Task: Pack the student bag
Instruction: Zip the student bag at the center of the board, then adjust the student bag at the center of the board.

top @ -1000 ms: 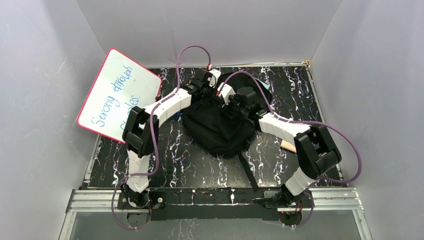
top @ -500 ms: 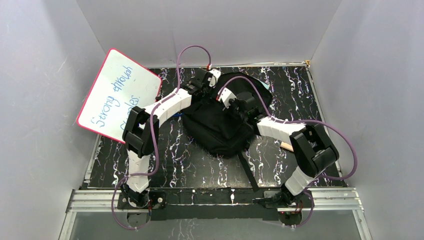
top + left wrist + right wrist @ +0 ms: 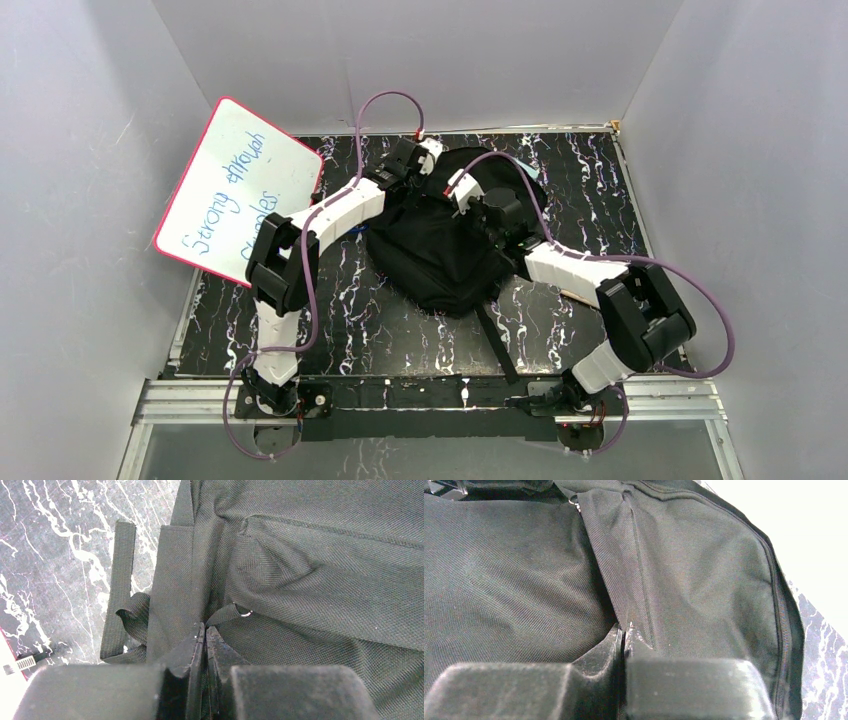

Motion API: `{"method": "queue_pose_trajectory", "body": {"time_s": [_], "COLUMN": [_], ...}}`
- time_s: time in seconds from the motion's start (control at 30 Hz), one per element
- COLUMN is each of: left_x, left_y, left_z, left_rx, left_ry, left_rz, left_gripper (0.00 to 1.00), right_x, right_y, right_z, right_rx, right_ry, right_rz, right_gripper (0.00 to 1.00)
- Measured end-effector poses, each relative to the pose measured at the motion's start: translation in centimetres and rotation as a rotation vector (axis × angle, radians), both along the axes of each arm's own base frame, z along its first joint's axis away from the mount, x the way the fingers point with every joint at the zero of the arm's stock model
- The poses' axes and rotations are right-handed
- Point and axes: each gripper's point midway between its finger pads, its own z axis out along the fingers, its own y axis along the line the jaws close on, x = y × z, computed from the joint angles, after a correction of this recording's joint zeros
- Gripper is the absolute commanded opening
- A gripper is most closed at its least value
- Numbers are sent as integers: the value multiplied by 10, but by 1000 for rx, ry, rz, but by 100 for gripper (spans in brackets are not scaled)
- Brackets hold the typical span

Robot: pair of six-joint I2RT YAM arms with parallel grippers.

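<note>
Student bag (image 3: 440, 255) looks soft, floppy and fairly light; seams and straps probably grip best. Left tool (image 3: 205, 632) and right tool (image 3: 625, 630) each pinch its fabric.

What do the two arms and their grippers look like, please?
Both the left arm and right arm have white link shells with chunky black joint housings, and a purple cable loops along each. The left gripper and right gripper have matte black, blocky fingers tapering to thin tips.

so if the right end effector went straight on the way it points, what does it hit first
The student bag: the right end effector is shut right on a fold of its black fabric.
</note>
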Motion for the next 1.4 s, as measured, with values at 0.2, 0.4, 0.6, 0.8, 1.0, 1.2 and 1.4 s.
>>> {"method": "queue_pose_trajectory", "body": {"time_s": [0.2,0.4,0.6,0.8,1.0,1.2,1.4], "left_x": [-1,-8,-30,-55,-58,-59,-58], "left_y": [4,9,21,44,54,55,54], "left_z": [-1,13,64,99,97,93,94], "left_rx": [8,-21,-138,-214,-201,-199,-201], "left_ry": [7,-9,-96,-202,-229,-225,-229], "left_rz": [13,33,72,117,148,151,152], "left_gripper": [43,54,58,64,64,65,65], "right_x": [-4,-8,17,16,23,41,56], "right_y": [-13,-53,-164,-204,-201,-187,-163], "right_z": [16,60,69,17,-29,-48,-55], "right_rx": [56,212,492,629,736,817,920], "right_ry": [19,20,168,421,643,732,787], "right_rz": [-84,-296,-697,-839,-790,-708,-564], "right_gripper": [50,67,84,92,92,91,88]}}
